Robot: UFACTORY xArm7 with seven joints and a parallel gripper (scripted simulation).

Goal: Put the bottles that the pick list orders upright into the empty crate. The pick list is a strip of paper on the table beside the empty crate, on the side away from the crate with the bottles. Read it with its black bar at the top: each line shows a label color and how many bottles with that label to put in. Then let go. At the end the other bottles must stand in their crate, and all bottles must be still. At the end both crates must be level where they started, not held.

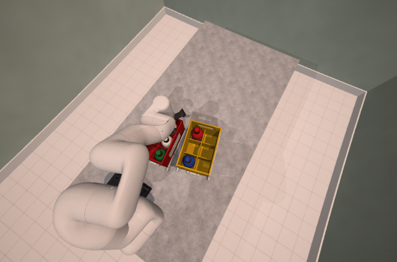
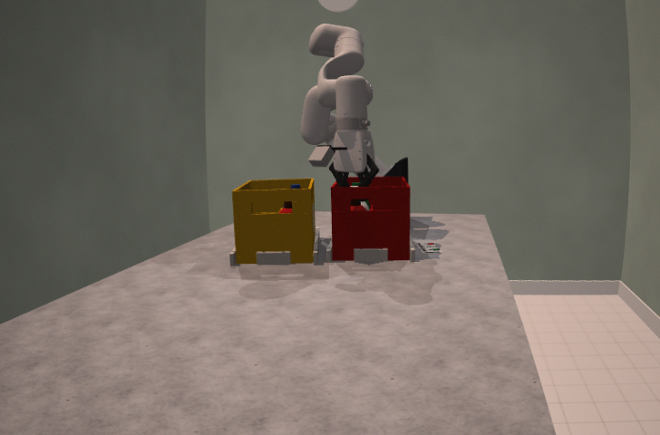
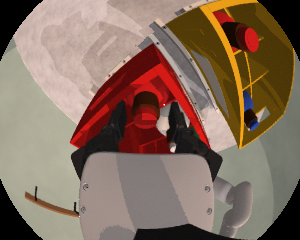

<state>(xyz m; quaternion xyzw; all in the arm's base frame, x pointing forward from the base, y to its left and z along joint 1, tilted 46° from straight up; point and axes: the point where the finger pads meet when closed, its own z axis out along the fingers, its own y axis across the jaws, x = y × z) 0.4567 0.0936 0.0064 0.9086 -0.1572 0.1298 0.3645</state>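
The red crate point(image 1: 181, 127) point(image 2: 370, 233) point(image 3: 115, 85) stands beside the yellow crate point(image 1: 218, 138) point(image 2: 274, 236) point(image 3: 190, 35). My gripper point(image 2: 352, 179) point(image 3: 147, 109) is open at the red crate's top, its fingers either side of a red bottle point(image 3: 146, 117) without holding it. That bottle stands in the red crate, as do a white bottle point(image 1: 167, 141) and a green bottle point(image 1: 159, 155). The yellow crate holds a red bottle point(image 1: 197, 133) point(image 3: 249, 40) and a blue bottle point(image 1: 188, 161) point(image 3: 249, 110). The pick list point(image 2: 428, 247) lies beside the red crate, too small to read. The arm hides part of the red crate.
The crates stand close together with a narrow gap, within low grey holders on the grey table point(image 1: 236, 61) point(image 2: 264, 348). The arm reaches over the red crate from its far side in the exterior view. The yellow crate's other compartments show no bottles.
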